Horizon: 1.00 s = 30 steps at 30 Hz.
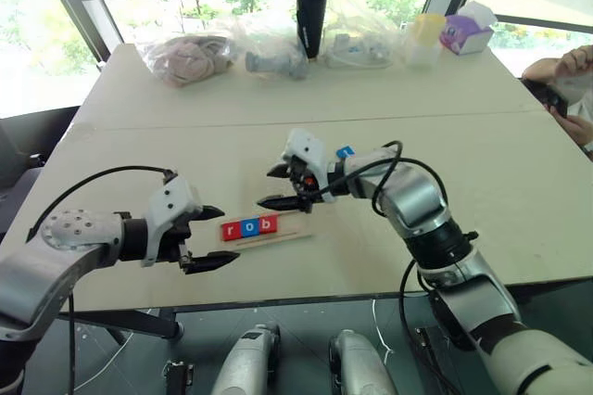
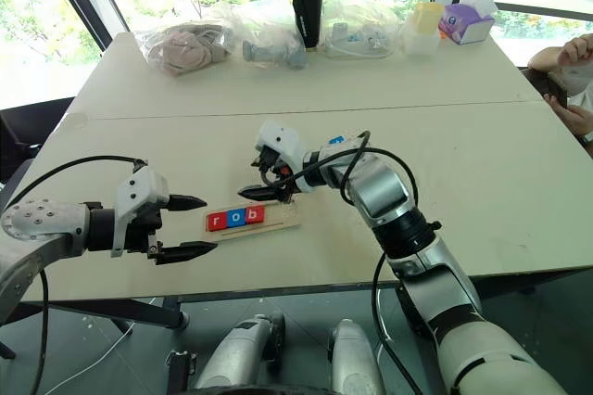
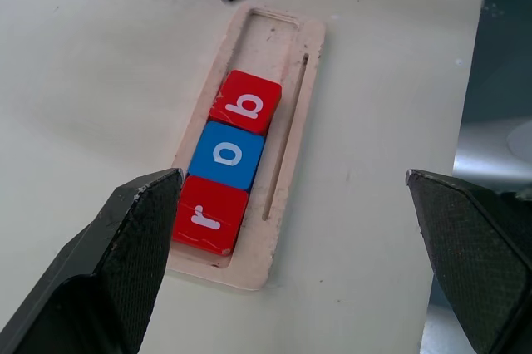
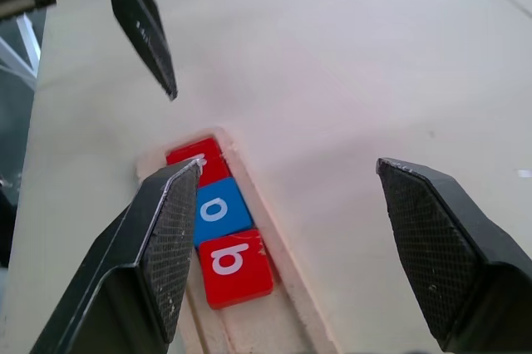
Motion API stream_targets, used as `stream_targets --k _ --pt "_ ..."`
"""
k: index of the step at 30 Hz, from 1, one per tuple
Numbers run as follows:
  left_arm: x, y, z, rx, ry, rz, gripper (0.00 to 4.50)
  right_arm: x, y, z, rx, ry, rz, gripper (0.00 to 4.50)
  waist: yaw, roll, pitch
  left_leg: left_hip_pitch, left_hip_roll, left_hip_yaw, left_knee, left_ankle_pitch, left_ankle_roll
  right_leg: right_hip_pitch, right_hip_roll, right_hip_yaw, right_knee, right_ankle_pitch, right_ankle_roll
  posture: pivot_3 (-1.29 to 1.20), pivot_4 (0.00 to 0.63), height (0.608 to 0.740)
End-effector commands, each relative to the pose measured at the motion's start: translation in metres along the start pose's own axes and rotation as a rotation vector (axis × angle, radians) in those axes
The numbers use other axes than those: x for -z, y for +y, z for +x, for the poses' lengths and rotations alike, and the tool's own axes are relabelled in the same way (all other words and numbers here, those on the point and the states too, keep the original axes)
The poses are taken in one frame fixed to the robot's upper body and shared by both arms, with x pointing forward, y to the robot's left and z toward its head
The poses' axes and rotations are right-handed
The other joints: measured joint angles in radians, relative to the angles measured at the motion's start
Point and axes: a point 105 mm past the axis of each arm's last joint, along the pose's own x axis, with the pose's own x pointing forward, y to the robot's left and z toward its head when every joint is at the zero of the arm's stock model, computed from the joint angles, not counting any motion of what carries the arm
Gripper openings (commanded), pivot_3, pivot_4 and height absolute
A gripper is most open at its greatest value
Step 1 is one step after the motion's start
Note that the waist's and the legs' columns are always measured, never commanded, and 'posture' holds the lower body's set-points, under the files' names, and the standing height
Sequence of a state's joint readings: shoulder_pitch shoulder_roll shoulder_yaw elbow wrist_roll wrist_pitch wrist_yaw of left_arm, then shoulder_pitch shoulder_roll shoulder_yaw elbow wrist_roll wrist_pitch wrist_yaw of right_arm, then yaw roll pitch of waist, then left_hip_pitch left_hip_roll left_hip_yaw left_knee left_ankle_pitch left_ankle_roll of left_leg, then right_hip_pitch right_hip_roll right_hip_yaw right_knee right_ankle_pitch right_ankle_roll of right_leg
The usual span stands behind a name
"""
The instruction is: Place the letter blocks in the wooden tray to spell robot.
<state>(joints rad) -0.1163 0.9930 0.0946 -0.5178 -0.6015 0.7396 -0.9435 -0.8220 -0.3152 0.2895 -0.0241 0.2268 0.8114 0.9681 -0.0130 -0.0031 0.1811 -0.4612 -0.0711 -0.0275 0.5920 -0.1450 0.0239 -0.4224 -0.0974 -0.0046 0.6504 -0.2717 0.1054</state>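
The wooden tray (image 1: 289,235) lies near the table's front edge. Three letter blocks fill its left part: a red r (image 1: 230,230), a blue o (image 1: 248,227) and a red b (image 1: 267,223); the tray's right part (image 3: 270,34) is bare. Another blue block (image 1: 345,150) lies on the table behind my right wrist, its letter unreadable. My right gripper (image 1: 270,187) hovers open just above and behind the tray's right half, with nothing between its fingers (image 4: 166,238). Left of the tray, my left gripper (image 1: 225,235) is open and holds nothing, pointing at the r end.
Along the table's far edge (image 1: 278,89) stand clear bags of items (image 1: 190,57), a black tumbler (image 1: 311,10), a yellow-lidded container (image 1: 424,38) and a purple tissue box (image 1: 466,31). A person's hands (image 1: 565,89) show at the right edge.
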Motion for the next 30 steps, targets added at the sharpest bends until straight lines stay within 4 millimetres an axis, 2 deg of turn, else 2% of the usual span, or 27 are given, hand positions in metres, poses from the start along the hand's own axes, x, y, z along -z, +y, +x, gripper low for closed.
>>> stream_targets --k 1,4,6,8,11,17,20,25,30 --pt "-0.012 0.003 -0.004 -0.006 -0.052 0.011 4.5 -0.026 -0.003 -0.028 0.022 -0.123 -0.04 3.48 0.0 0.0 0.0 0.0 0.0 0.0 0.0 0.0 0.0 0.0 0.0 0.0 0.0 0.0 0.0 0.0 0.15 0.74" --pt "-0.016 0.009 -0.01 -0.021 -0.08 -0.006 4.5 -0.015 -0.028 -0.052 0.171 -0.094 -0.058 3.48 0.002 0.0 0.0 0.0 0.0 0.0 0.0 0.0 0.0 0.0 0.0 0.0 0.0 0.0 0.0 0.0 0.15 0.74" --pt "-0.017 0.015 -0.014 -0.039 -0.088 -0.012 4.5 0.004 -0.054 -0.075 0.326 -0.04 -0.022 3.48 0.002 0.0 0.0 0.0 0.0 0.0 0.0 0.0 0.0 0.001 0.0 0.0 0.0 -0.001 -0.002 0.0 0.15 0.74" --pt "-0.019 0.019 -0.017 -0.053 -0.098 -0.015 4.5 0.023 -0.068 -0.094 0.431 0.011 0.009 3.48 0.003 0.0 0.0 0.0 0.0 0.0 0.0 0.0 0.0 0.001 -0.001 0.0 0.0 -0.002 -0.003 0.0 0.15 0.74" --pt "-0.024 0.024 -0.019 -0.068 -0.128 -0.022 4.5 0.046 -0.074 -0.107 0.504 0.061 0.038 3.48 0.0 0.0 0.0 0.0 0.0 0.0 0.0 0.0 0.0 0.001 -0.001 0.0 -0.001 -0.002 -0.003 0.0 0.15 0.74" --pt "-0.021 0.033 -0.025 -0.09 -0.111 -0.034 4.5 0.078 -0.079 -0.111 0.575 0.111 0.086 3.48 -0.004 0.0 0.0 0.0 0.001 0.002 0.0 0.001 0.001 0.003 0.0 0.001 0.001 -0.001 -0.002 0.0 0.15 0.74" --pt "-0.023 0.035 -0.023 -0.087 -0.106 -0.025 4.5 0.08 -0.074 -0.103 0.542 0.107 0.062 3.48 -0.001 0.0 0.0 0.0 0.001 0.002 0.0 0.001 0.0 0.004 0.0 0.001 0.001 -0.002 -0.003 0.0 0.15 0.74" --pt "-0.019 0.032 -0.02 -0.081 -0.086 -0.023 4.5 0.06 -0.028 -0.076 0.295 0.021 -0.011 3.48 0.001 0.0 0.0 0.0 0.001 0.001 0.001 0.001 0.0 0.004 0.0 0.001 0.001 -0.001 -0.003 0.0 0.15 0.74" --pt "-0.02 0.026 -0.018 -0.072 -0.092 -0.03 4.5 0.059 0.001 -0.049 0.186 0.029 -0.124 3.48 -0.001 0.0 0.0 0.0 0.001 0.001 0.001 0.0 0.0 0.004 0.0 0.001 0.001 -0.002 -0.003 0.0 0.15 0.74"
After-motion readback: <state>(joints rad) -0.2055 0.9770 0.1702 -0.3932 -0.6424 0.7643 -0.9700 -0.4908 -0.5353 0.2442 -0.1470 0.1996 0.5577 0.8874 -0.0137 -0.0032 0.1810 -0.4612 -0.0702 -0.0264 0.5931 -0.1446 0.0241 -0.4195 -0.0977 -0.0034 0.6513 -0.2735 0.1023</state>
